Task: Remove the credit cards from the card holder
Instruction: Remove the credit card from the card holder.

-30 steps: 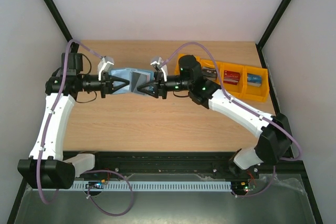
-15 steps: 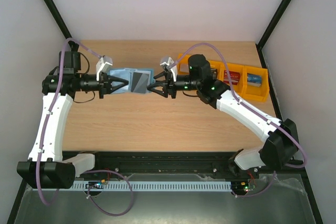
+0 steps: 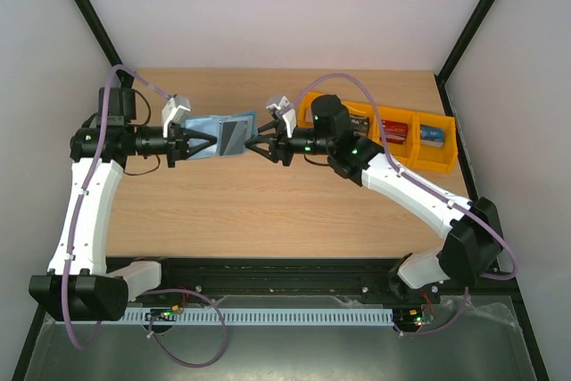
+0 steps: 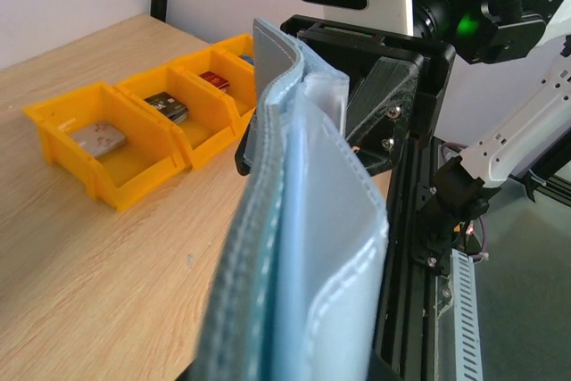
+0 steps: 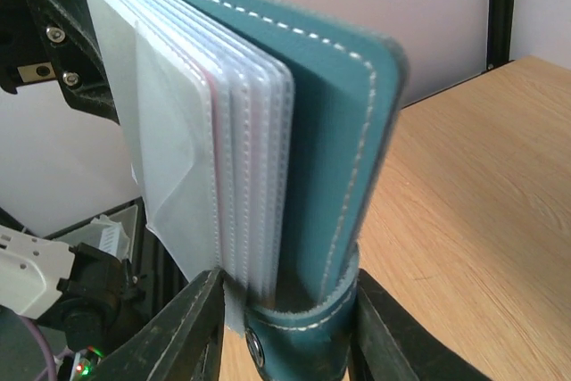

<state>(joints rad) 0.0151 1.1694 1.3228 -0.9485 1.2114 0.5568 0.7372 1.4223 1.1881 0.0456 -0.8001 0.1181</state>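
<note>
The teal card holder (image 3: pixel 223 134) hangs above the table between my two grippers. At its left edge my left gripper (image 3: pixel 201 143) is shut on it; in the left wrist view the card holder (image 4: pixel 303 247) runs up the middle of the frame edge-on. My right gripper (image 5: pixel 285 327) is part open round its other end, one finger against the clear sleeves and the other against the snap tab (image 5: pixel 303 332). The sleeves (image 5: pixel 192 158) fan out beside the teal cover (image 5: pixel 343 131), and no card shows in them from this side. Credit cards lie in the bins: grey (image 4: pixel 98 137), black (image 4: pixel 167 106), red (image 3: pixel 393 131), blue (image 3: pixel 432 136).
A row of orange bins (image 3: pixel 415 156) stands at the table's back right, partly under my right arm (image 3: pixel 401 186). In the left wrist view the bins (image 4: pixel 134 176) sit on the wood to the left. Black frame posts run along both side walls.
Half a second ago my right gripper had drawn back to the right with the holder stretched flat. It has now come back left and the holder is folded closer. The left gripper has barely moved.
</note>
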